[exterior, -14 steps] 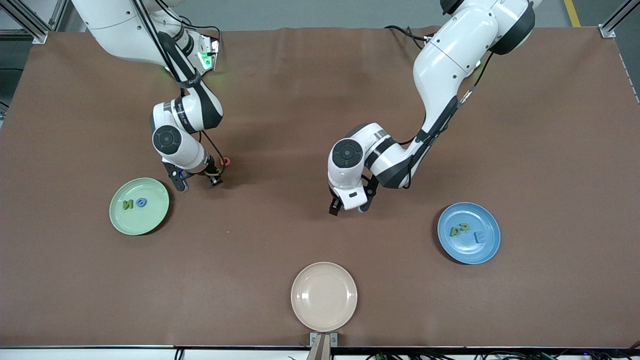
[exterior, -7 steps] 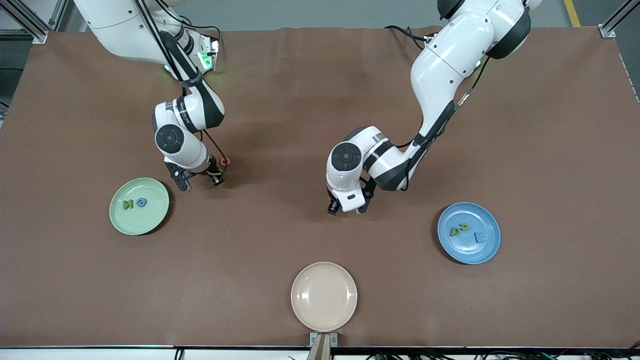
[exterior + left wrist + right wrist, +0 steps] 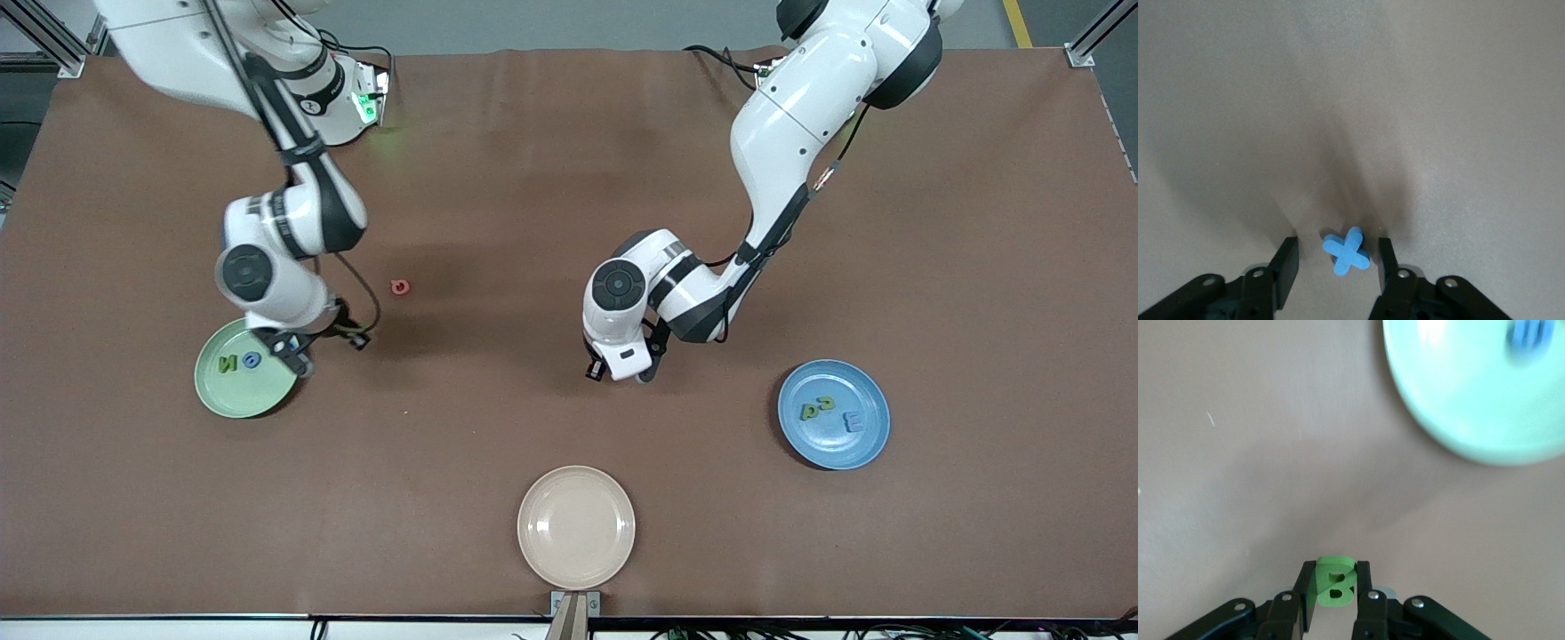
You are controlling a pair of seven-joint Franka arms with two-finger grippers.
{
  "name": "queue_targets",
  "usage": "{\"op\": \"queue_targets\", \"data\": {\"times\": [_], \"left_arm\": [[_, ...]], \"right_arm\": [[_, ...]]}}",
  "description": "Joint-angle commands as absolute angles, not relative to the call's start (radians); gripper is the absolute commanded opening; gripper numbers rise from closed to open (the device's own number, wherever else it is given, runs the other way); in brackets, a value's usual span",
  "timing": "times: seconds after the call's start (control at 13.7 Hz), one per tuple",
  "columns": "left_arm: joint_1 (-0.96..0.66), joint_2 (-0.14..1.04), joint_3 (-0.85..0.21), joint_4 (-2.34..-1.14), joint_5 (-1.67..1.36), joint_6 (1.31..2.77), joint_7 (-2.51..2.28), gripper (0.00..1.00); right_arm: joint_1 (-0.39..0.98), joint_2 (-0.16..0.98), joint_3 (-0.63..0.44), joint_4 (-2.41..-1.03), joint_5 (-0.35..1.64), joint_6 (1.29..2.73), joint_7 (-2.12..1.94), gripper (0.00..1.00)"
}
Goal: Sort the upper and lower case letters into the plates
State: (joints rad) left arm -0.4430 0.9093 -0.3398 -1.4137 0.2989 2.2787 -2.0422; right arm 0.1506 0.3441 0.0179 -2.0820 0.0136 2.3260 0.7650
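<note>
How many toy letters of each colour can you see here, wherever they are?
Green letters: 4, N, p, a, B
Blue letters: 3, o, E, x
Pinkish red letters: 1
Total: 8

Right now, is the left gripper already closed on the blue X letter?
No, the blue X lies between the left gripper's fingers with gaps on both sides.

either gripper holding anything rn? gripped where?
Right gripper pinches a green letter B by its edges. Left gripper straddles a blue x, fingers apart from it; nothing held yet.
</note>
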Motion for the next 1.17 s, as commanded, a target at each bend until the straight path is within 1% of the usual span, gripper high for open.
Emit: {"op": "queue_targets", "data": {"times": [0.0, 0.07, 0.15, 0.37, 0.44, 0.73, 0.88, 0.95, 1.03, 1.1], "left_arm": [[-0.446, 0.922, -0.334, -1.39, 0.275, 2.281, -2.025, 0.49], [-0.446, 0.922, -0.334, -1.39, 0.273, 2.281, -2.025, 0.46], [-0.446, 0.922, -0.334, -1.39, 0.273, 2.281, -2.017, 0.37], [-0.449, 0.922, -0.333, -1.391, 0.273, 2.283, -1.996, 0.05], [-0.452, 0.922, -0.333, -1.393, 0.275, 2.281, -1.991, 0.01], [-0.442, 0.888, -0.333, -1.393, 0.291, 2.269, -1.976, 0.0], [-0.442, 0.853, -0.331, -1.39, 0.311, 2.225, -1.913, 0.0], [-0.43, 0.83, -0.331, -1.39, 0.33, 2.198, -1.875, 0.0], [-0.395, 0.8, -0.333, -1.39, 0.337, 2.175, -1.823, 0.0], [-0.356, 0.776, -0.34, -1.39, 0.339, 2.165, -1.771, 0.0]], "right_arm": [[0.031, 0.347, 0.031, -2.031, -0.008, 2.304, 0.463, 0.12], [-0.006, 0.356, 0.031, -2.019, -0.015, 2.304, 0.354, 0.12], [-0.037, 0.383, 0.031, -2.0, -0.017, 2.313, 0.251, 0.12], [-0.096, 0.475, 0.031, -1.916, -0.018, 2.321, 0.115, 0.13], [-0.107, 0.498, 0.031, -1.898, -0.017, 2.322, 0.085, 0.13], [-0.139, 0.595, 0.031, -1.812, -0.017, 2.324, 0.072, 0.15], [-0.147, 0.629, 0.032, -1.79, -0.014, 2.324, 0.074, 0.17], [-0.146, 0.629, 0.032, -1.79, -0.014, 2.321, 0.075, 0.22], [-0.146, 0.629, 0.032, -1.79, -0.014, 2.315, 0.078, 0.33], [-0.14, 0.626, 0.032, -1.79, -0.014, 2.312, 0.084, 0.64]]}}
